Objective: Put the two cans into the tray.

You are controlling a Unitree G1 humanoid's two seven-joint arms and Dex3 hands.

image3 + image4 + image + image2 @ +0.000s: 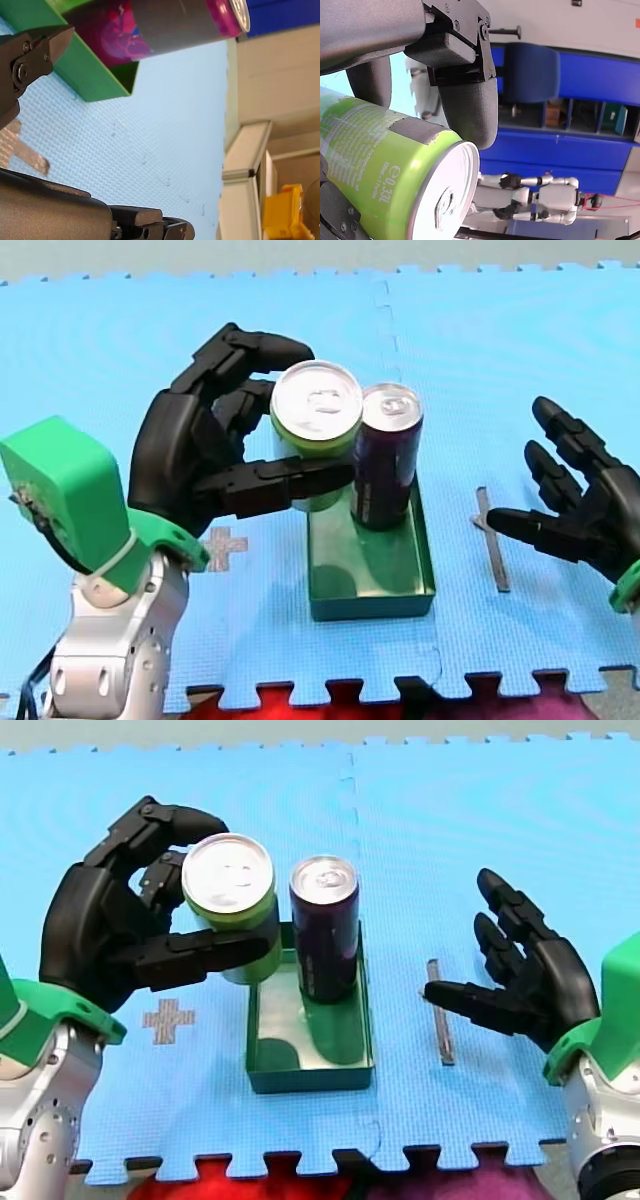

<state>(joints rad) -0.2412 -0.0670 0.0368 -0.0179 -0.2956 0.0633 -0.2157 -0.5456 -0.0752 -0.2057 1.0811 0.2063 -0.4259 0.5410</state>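
Now, your left hand (110, 935) clasped the lime-green aluminium can (250, 915) at the far rim of the green metal tray (310, 1078), beside the dark purple can (328, 940) standing inside. Your empty right hand (525, 990) hovered apart. Lowering the second can looked next.

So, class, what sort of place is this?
Probably a robotics lab: a blue foam puzzle mat as work surface, a tape cross, another humanoid robot before blue cabinets. The left hand grips the green can; the right hand hovers beside the tray.
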